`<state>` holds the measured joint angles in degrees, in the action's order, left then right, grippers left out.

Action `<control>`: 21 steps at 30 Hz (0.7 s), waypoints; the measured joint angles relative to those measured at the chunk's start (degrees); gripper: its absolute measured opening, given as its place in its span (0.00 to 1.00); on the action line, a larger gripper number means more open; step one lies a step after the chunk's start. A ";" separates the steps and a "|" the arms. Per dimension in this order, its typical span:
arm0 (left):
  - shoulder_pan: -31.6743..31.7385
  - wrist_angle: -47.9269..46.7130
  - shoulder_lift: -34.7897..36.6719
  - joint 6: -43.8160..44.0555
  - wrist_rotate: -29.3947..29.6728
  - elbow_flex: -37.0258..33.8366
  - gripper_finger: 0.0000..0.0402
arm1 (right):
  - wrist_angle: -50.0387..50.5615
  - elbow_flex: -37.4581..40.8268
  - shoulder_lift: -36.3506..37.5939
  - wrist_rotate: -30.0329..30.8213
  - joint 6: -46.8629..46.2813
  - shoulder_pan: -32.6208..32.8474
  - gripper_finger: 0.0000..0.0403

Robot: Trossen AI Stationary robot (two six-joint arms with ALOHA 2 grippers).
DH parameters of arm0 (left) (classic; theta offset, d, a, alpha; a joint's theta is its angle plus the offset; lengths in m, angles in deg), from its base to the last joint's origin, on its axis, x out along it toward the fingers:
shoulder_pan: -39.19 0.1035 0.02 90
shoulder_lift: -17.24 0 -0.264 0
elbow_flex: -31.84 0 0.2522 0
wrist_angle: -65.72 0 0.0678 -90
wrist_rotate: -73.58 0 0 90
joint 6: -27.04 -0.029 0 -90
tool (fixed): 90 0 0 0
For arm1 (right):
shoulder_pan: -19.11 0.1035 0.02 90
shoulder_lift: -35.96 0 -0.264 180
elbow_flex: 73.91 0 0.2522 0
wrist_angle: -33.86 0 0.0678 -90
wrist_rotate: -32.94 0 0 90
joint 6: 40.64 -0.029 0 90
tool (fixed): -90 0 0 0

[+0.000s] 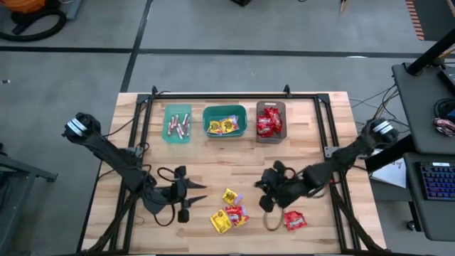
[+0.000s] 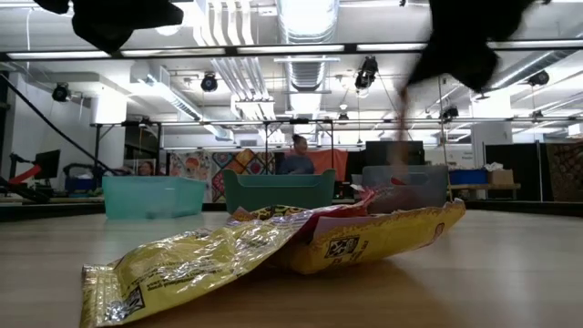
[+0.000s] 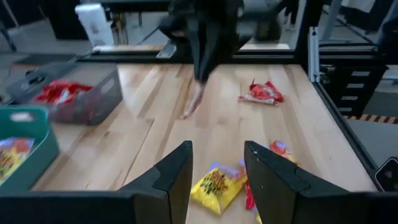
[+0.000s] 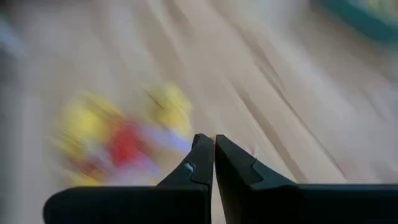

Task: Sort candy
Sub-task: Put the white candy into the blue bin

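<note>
We see the right gripper (image 1: pixel 266 204) over the front half of the worktop, right of the middle, its fingers (image 4: pixel 200 163) pinched together. In the left wrist view a thin pinkish stick (image 3: pixel 193 102) hangs from them, its lower end above the wood — so the gripper is clenched on that stick. The low view shows the same stick (image 2: pixel 400 128) dangling under the dark arm.

The left gripper (image 1: pixel 186 197) hovers over the front half of the worktop, left of the middle, its fingers (image 3: pixel 174 177) spread apart with nothing between them.

Loose candy lies near the front edge, between the two grippers: a yellow packet (image 1: pixel 229 196), and just in front of it a small heap of yellow and red packets (image 1: pixel 229 217). One red packet (image 1: pixel 295 220) sits alone nearer the front right corner.

Along the back edge stand three bins — a light teal bin (image 1: pixel 177 124) holding pinkish sticks, a darker teal bin (image 1: pixel 225 121) holding yellow packets, and a grey bin (image 1: pixel 270 121) holding red packets.

In the low view a person (image 2: pixel 296 157) sits in the room beyond the worktop.
</note>
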<state>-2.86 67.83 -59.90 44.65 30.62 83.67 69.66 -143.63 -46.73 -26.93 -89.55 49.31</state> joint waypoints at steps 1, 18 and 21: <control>0.10 1.88 -1.14 -1.36 -0.01 -0.01 0.33 | -8.57 1.97 1.66 0.88 5.25 -0.23 0.02; 10.79 37.29 -16.67 -13.68 -11.86 0.75 0.46 | -75.65 12.24 -7.98 -25.93 39.50 -10.92 0.02; 12.46 38.32 -18.95 -13.61 -16.70 1.32 0.46 | -74.87 10.07 -10.01 -30.09 39.39 -12.03 0.02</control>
<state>9.60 106.14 -78.85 31.03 13.92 84.99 -5.21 -133.55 -56.74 -57.01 -50.16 37.28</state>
